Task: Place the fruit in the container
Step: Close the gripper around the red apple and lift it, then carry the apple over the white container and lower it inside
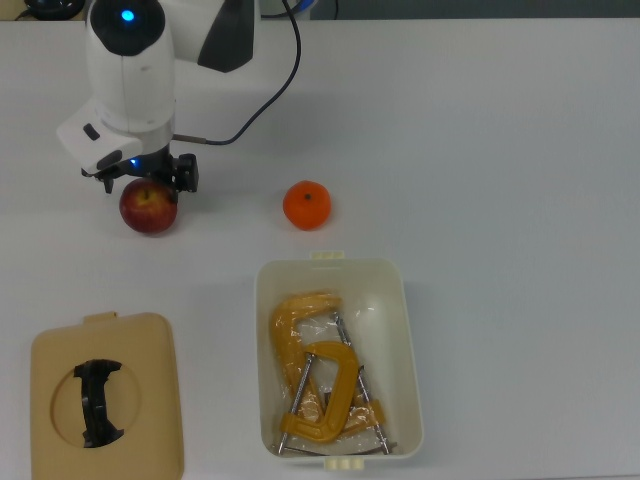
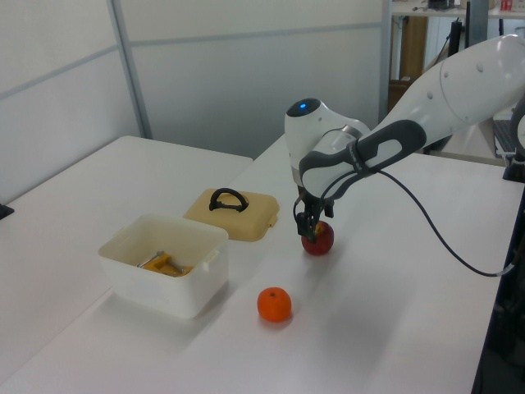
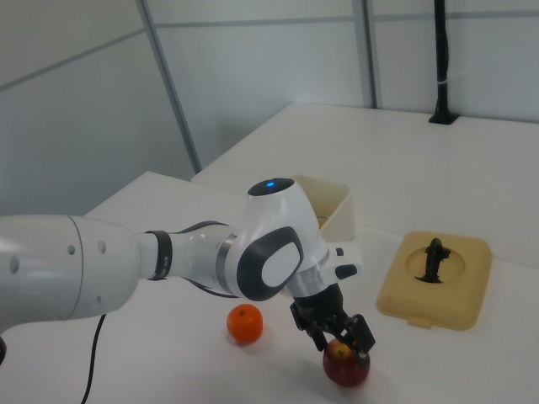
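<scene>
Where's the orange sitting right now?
In the top view the orange rests on the white table, just above the container's upper short end and to the right of the apple, where the gripper is.
</scene>
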